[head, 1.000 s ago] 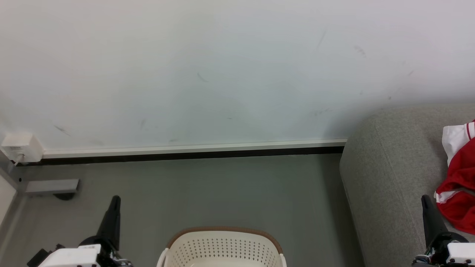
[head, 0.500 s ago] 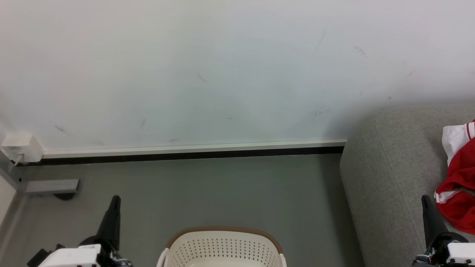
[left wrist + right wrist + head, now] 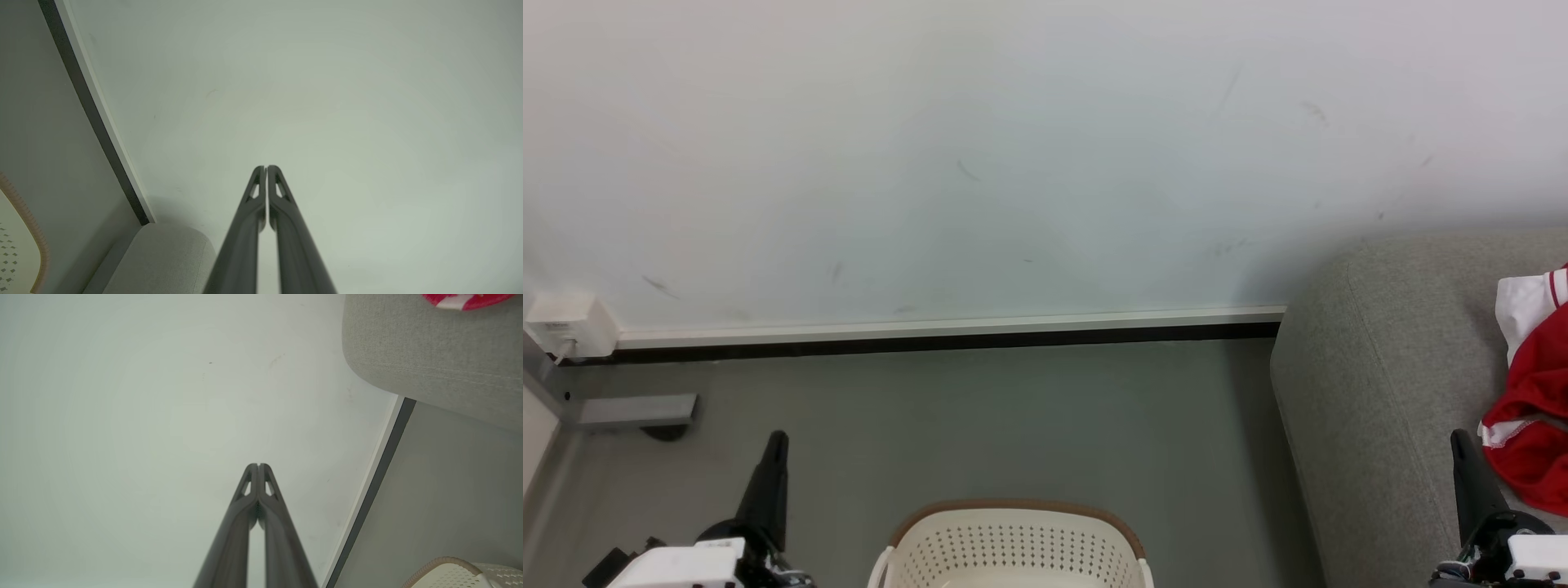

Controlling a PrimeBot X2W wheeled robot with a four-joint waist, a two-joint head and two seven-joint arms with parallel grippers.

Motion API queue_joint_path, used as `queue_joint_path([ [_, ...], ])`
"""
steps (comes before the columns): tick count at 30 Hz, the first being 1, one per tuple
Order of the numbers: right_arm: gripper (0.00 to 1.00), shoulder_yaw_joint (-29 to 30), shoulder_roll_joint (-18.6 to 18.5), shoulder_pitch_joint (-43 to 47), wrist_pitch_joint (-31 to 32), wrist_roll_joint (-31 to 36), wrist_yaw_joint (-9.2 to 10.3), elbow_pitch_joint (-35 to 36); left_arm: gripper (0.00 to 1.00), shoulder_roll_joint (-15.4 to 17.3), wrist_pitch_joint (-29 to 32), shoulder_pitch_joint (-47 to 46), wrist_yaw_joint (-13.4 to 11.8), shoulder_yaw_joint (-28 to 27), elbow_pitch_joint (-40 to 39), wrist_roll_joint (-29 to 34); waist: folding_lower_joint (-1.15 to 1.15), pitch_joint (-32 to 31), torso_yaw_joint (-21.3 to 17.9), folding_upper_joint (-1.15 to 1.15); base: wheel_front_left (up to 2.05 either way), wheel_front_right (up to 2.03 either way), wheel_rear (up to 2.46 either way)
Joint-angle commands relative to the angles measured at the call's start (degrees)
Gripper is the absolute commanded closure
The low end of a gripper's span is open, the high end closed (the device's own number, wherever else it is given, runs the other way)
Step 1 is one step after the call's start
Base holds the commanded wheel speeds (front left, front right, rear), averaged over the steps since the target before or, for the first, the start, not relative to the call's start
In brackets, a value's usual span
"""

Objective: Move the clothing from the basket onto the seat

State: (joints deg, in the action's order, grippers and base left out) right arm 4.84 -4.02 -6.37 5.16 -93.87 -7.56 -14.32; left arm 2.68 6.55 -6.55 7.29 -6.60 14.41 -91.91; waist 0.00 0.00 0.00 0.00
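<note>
Since clothing [image 3: 1531,425] sits on seat [image 3: 1388,392], I judge task prob done; basket [image 3: 1013,505] bottom unseen; left gripper [image 3: 778,438] & right gripper [image 3: 1458,437] fully closed, empty.

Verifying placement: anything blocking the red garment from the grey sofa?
Nothing visible. The red-and-white fabric garment already lies on the light grey upholstered sofa, outside the cream perforated plastic basket. Right gripper is shut, holding nothing.

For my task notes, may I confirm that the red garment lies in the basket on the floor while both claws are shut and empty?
Not quite: the head view shows the red garment on the grey sofa, not in the basket. The basket is on the floor, and the left claw and right claw are shut and empty.
</note>
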Motion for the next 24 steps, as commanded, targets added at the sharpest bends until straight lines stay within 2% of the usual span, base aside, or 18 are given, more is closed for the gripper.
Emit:
queue_joint_path([
  [1,1.0,0.2,-0.2,-0.4,0.2,0.0,0.14,-0.1,1.0,0.4,0.3,-0.4,0.3,-0.1,-0.2,-0.8,0.0,0.0,0.0,0.0,0.0,0.0,0.0],
  [24,1.0,0.4,-0.1,-0.4,0.4,0.2,0.14,-0.1,1.0,0.4,0.3,-0.4,0.3,-0.1,-0.2,-0.8,0.0,0.0,0.0,0.0,0.0,0.0,0.0],
])
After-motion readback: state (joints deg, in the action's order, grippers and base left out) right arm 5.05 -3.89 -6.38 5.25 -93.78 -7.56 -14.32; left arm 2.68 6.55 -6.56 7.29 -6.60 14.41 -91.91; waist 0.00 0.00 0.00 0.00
